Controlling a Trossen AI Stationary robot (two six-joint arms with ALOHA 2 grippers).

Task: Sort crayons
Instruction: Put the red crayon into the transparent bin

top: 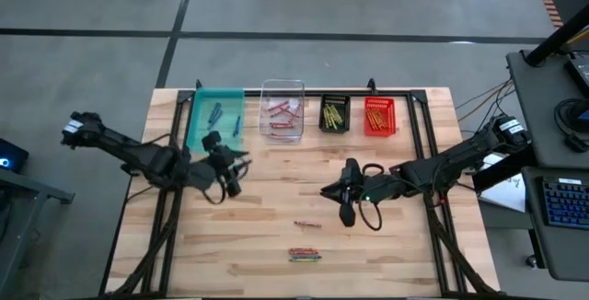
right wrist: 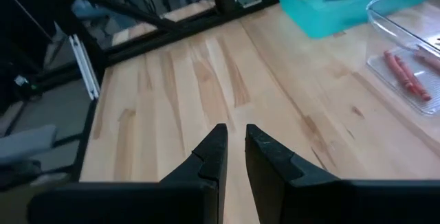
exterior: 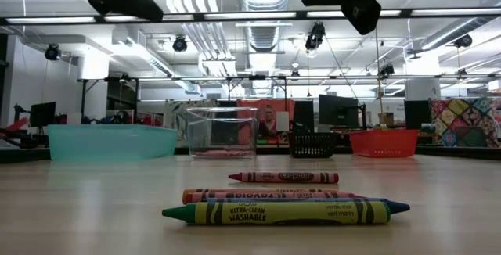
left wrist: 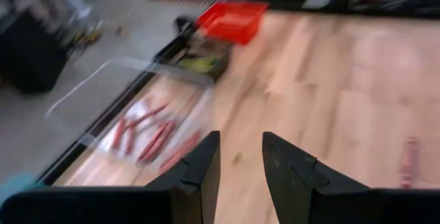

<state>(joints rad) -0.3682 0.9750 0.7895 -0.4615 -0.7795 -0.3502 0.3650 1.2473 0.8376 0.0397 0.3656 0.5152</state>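
Below centre of the high view, the unsorted crayons lie on bare table [top: 276, 272]: one red crayon [top: 307, 225] alone, and lower down a small cluster of crayons [top: 305, 255] lying side by side. All have their long axes running left-right in the frame.

Right gripper [top: 347, 210] hangs above the board just up and right of the single red crayon, clearly the nearer arm. Its fingers stand slightly apart with nothing between them. Left gripper [top: 233, 185] is left of centre, below the teal bin [top: 215, 116], well apart from the loose crayons; fingers parted by a moderate gap, empty.

Judgement: next pick falls to the right arm. The crayon lies down and left of its fingertips, so the jaws should close across the crayon's short axis.

Bins along the top edge already hold sorted crayons.
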